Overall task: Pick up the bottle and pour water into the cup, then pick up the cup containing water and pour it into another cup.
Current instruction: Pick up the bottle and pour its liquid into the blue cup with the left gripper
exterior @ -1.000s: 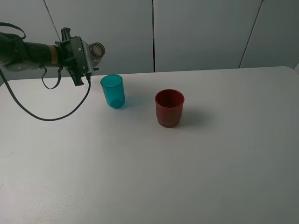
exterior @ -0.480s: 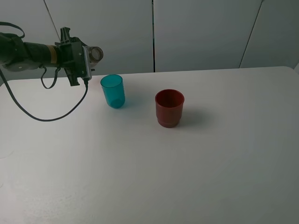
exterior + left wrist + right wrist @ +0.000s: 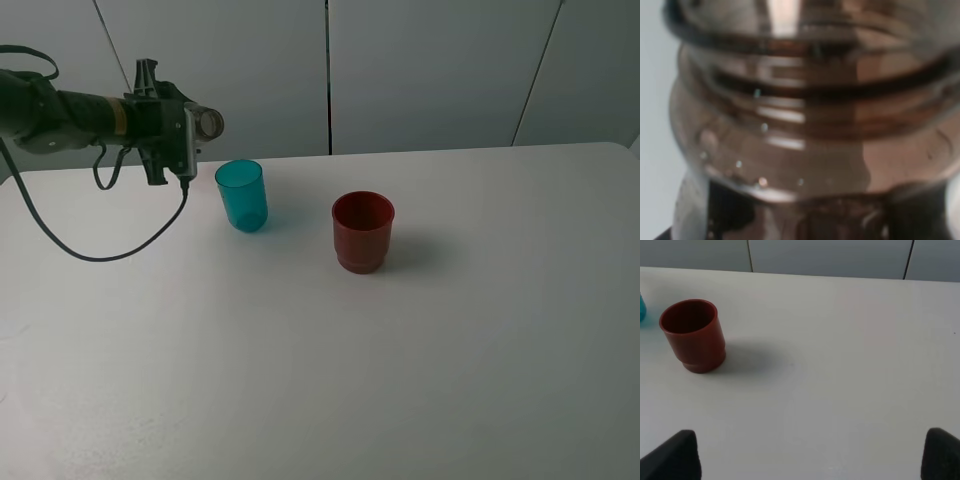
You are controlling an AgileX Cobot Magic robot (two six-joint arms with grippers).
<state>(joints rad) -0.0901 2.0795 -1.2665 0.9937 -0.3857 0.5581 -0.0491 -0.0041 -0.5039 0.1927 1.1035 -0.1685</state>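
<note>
The white tabletop (image 3: pixel 400 380) fills most of the scene, with pale wall panels (image 3: pixel 430 70) at the far side. The left arm (image 3: pixel 60 115) reaches in from the far left, held above the surface, and a black cable (image 3: pixel 100 250) loops down from it. The left end effector (image 3: pixel 185 135) is clamped on the bottle (image 3: pixel 208 123), which lies roughly level in the air with its open neck pointing right. Only the neck shows from above. The left wrist view is filled by the bottle's smoky brown threaded neck (image 3: pixel 810 125). The bottle's mouth sits up and to the left of the teal cup (image 3: pixel 241 195), clear of it. The red cup (image 3: pixel 362 232) stands upright to the right of the teal cup and a little nearer, well apart from it. The right end effector (image 3: pixel 805 457) has its dark fingertips (image 3: pixel 670 455) spread wide apart over bare tabletop, right of the red cup (image 3: pixel 692 335).
</note>
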